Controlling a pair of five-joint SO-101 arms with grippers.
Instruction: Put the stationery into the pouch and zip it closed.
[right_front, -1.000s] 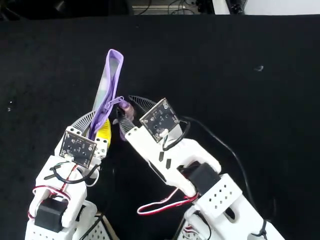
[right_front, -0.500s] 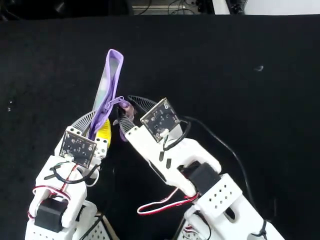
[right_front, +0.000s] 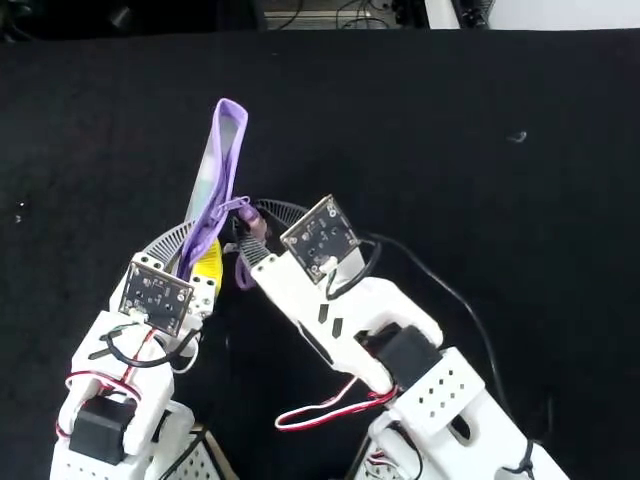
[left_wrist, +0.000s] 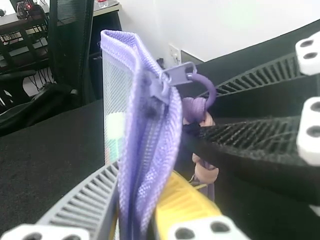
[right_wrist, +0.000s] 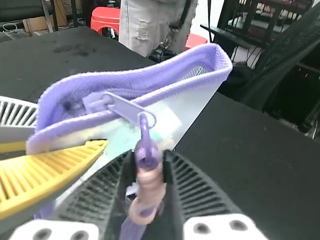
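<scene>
**Q:** Where is the pouch, and what holds it?

**A:** High view. The purple mesh pouch (right_front: 215, 190) is held on edge over the black surface (right_front: 480, 200), left of centre, with its free end toward 12 o'clock. The left gripper (right_front: 195, 255) is at the pouch's 6 o'clock end. Its grey finger (right_front: 165, 240) and yellow finger (right_front: 208, 265) are closed on the fabric. The right gripper (right_front: 255, 228) comes in from 5 o'clock. Its black fingers (right_front: 285, 210) are pinched on the pull cord (right_front: 248, 215) hanging from the zip slider (right_front: 240, 204).

**Q:** What room lies around it?

**A:** Bare surface runs toward 3 and 9 o'clock of the pouch, and toward 12 o'clock up to the surface's far edge. At 6 o'clock the two arms stand close together, their grippers just beside each other at the pouch.

**Q:** What do the wrist views add?

**A:** Left wrist view. The pouch (left_wrist: 145, 145) rises from the left gripper (left_wrist: 145, 175), with the slider (left_wrist: 175, 75) on its upper seam. The cord (left_wrist: 200, 107), with a purple loop and a pale bead, is caught in the right gripper's fingers (left_wrist: 250, 135).

Right wrist view. The cord (right_wrist: 145, 165) is clamped in the right gripper (right_wrist: 147, 157). The slider (right_wrist: 97, 102) sits nearer the held end of the pouch (right_wrist: 190, 95) than the free end, close to the yellow finger (right_wrist: 55, 172). Pale shapes show through the mesh but are too blurred to name.
</scene>
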